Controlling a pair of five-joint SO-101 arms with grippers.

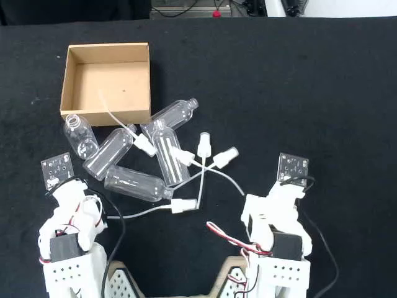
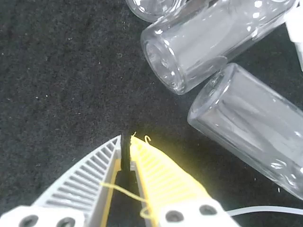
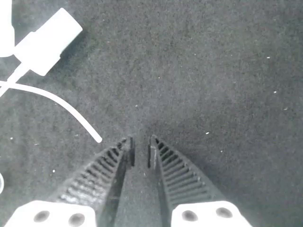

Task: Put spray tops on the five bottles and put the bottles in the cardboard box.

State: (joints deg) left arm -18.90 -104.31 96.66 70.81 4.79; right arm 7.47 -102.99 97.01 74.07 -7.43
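This looks like a lab or workshop. The surface (image 1: 310, 93) is draped in plain black cloth, and loose cables (image 1: 180, 9) lie just beyond its far edge.

Light is even and diffuse, coming from overhead. The black table cloth (image 1: 279, 93) reads matte with no hot spots. Shadows are faint, with soft shade inside the cardboard box (image 1: 107, 81) walls. The clear bottles (image 1: 133, 184) carry small white highlights, seen as streaked glare in the left wrist view. The white spray tops (image 1: 225, 157) are very bright.
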